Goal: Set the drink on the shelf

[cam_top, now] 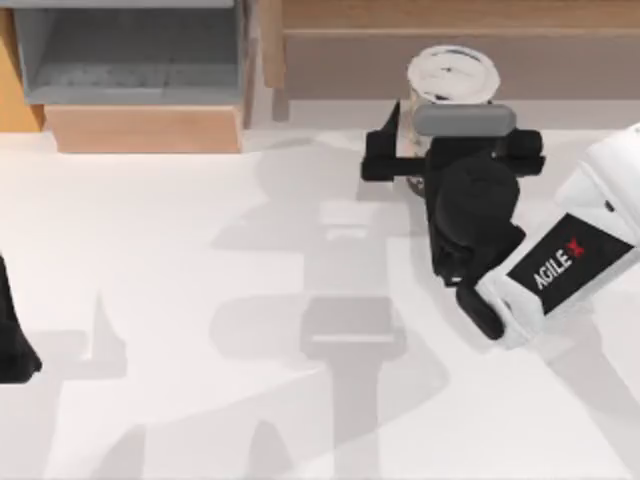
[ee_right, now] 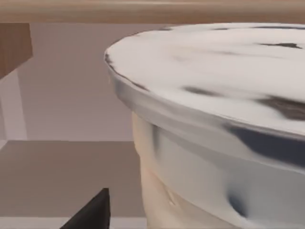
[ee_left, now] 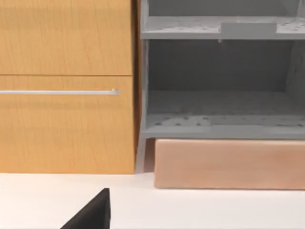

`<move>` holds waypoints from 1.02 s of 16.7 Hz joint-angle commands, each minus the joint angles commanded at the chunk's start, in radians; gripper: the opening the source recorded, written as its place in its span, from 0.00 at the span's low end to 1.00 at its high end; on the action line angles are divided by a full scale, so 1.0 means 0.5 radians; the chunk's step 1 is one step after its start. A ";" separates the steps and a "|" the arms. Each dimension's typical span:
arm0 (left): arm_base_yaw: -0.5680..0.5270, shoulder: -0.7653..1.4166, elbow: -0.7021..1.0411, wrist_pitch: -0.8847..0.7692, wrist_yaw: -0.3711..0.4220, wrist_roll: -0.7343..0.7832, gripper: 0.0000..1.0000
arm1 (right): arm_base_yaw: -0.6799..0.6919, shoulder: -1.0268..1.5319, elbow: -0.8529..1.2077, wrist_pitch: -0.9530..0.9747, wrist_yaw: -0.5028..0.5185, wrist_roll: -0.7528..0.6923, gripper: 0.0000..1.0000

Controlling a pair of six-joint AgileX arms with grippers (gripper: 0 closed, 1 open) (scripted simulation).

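Over at the far left edge of the white surface (cam_top: 180,300), the left arm sits parked, just a dark bit of it (cam_top: 12,340) poking into the overhead view. A black tip of its tool (ee_left: 93,212) juts into the left wrist view, and I cannot tell whether that tool is open or closed.

Behind it, at the back left, stands a wooden cabinet (ee_left: 66,86) with a thin metal handle (ee_left: 59,92) across its front. Right beside the cabinet is a grey shelf unit (cam_top: 135,50) with open compartments, resting on a pale wooden base (cam_top: 145,128). From the left wrist camera the grey shelf boards (ee_left: 219,119) look speckled, one above the other.

Moving right, a low brown wooden shelf (cam_top: 450,40) runs along the back of the surface.

The drink (cam_top: 452,75) stands upright near the front edge of that brown shelf, at the back right of the surface, its round clear lid (ee_right: 224,71) facing up. From the right wrist camera the lid looms very close, with the milky beige cup wall (ee_right: 162,200) below it.

The right arm reaches in from the right side, and its tool (cam_top: 440,155) is at the cup. Black fingers (cam_top: 382,155) sit on either side of the cup's body just below the lid, open around it.
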 joint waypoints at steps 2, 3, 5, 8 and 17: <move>0.000 0.000 0.000 0.000 0.000 0.000 1.00 | 0.000 0.000 0.000 0.000 0.000 0.000 1.00; 0.000 0.000 0.000 0.000 0.000 0.000 1.00 | 0.000 0.000 0.000 0.000 0.000 0.000 0.92; 0.000 0.000 0.000 0.000 0.000 0.000 1.00 | 0.000 0.000 0.000 0.000 0.000 0.000 0.77; 0.000 0.000 0.000 0.000 0.000 0.000 1.00 | 0.000 0.000 0.000 0.000 0.000 0.000 0.55; 0.000 0.000 0.000 0.000 0.000 0.000 1.00 | 0.000 0.000 0.000 0.000 0.000 0.000 0.00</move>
